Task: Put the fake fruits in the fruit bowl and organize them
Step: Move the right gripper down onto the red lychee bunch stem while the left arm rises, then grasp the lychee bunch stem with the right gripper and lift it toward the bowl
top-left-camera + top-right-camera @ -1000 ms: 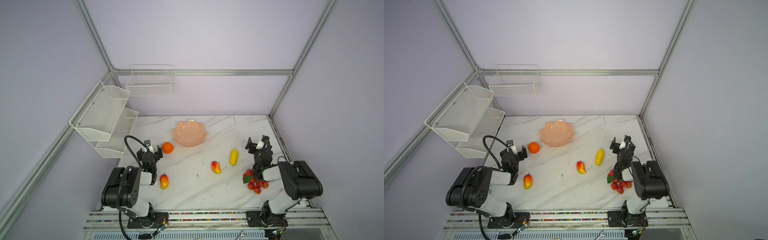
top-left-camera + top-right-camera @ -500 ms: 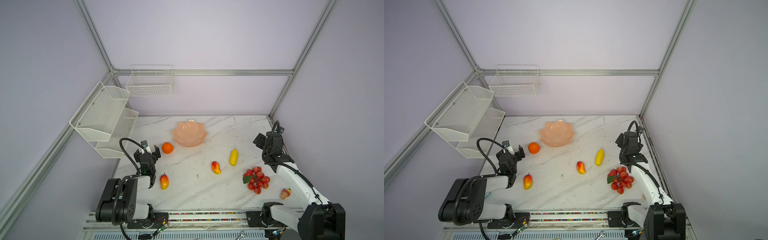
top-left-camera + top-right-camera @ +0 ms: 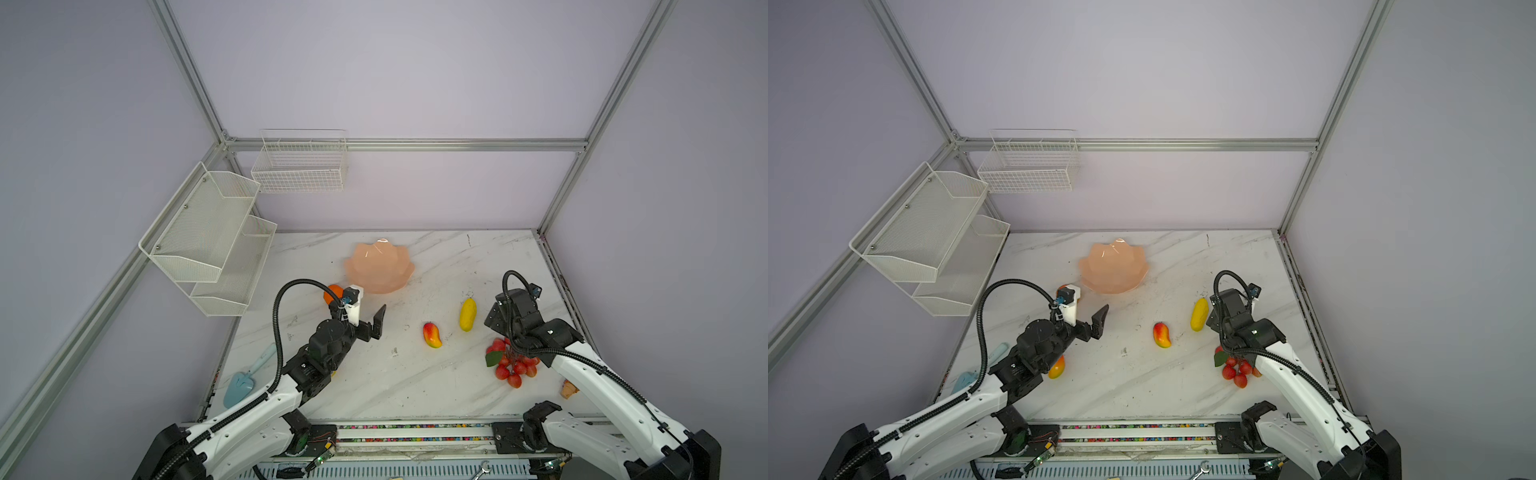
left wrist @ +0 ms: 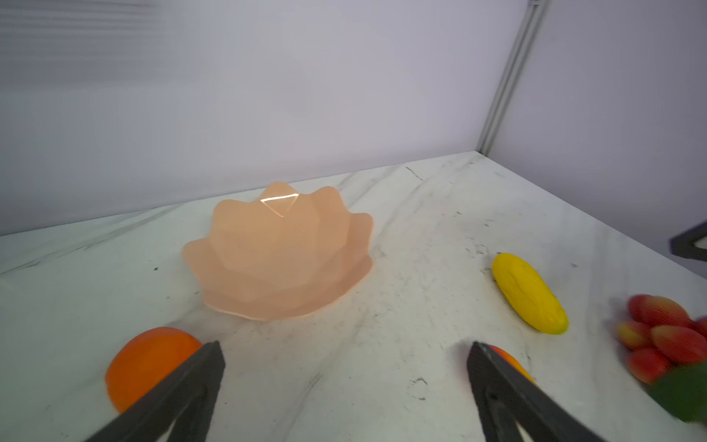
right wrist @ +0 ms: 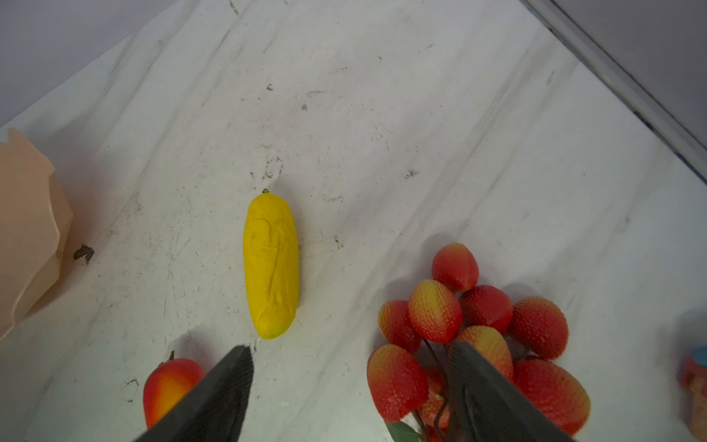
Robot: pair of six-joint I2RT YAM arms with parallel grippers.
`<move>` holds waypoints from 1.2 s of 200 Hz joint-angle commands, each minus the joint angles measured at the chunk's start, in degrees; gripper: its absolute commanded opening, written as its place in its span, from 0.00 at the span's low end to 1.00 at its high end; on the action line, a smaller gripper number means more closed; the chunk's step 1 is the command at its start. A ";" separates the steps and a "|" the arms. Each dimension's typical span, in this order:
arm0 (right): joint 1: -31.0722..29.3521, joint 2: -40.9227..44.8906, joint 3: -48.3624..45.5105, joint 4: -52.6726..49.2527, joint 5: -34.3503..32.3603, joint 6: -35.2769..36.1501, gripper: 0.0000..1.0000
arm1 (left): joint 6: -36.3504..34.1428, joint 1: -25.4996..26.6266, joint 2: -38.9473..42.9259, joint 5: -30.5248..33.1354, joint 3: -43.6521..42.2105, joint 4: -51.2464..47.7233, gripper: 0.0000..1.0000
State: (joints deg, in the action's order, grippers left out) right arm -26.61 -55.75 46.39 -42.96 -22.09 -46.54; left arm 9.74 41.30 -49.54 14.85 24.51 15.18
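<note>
The left arm (image 3: 257,409) and right arm (image 3: 602,386) have glossy white link shells between black joint housings. A ribbed black cable (image 3: 276,316) loops from each forearm. The left pincer (image 4: 344,346) and right pincer (image 5: 350,346) have matte dark-grey tapered fingers. A white bracket (image 3: 354,313) with a blue plug (image 3: 345,299) tops the left wrist; the right wrist seems alike.

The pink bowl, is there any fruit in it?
No, the pink bowl is empty, with the orange lying on the table beside it.
</note>
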 commanded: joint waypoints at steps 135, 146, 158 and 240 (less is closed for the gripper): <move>-9.20 -5.72 0.46 -17.84 0.38 -14.10 0.46 | 2.83 5.37 3.45 -9.16 3.51 -11.76 1.00; -9.40 -6.50 0.29 -18.47 -0.08 -14.37 0.33 | 2.88 5.37 3.65 -9.19 3.65 -11.81 1.00; -9.60 -6.71 0.30 -19.01 -0.67 -14.63 0.32 | 2.83 5.33 3.42 -9.44 3.72 -11.81 1.00; -9.60 -11.10 1.24 -19.65 -3.31 -15.30 0.31 | 2.83 5.37 0.76 -11.25 4.78 -11.49 1.00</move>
State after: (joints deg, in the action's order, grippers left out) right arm -35.81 -65.43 47.22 -59.86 -22.63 -58.72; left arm 11.62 46.33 -49.04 4.62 24.75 1.96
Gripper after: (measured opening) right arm 0.317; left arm 0.999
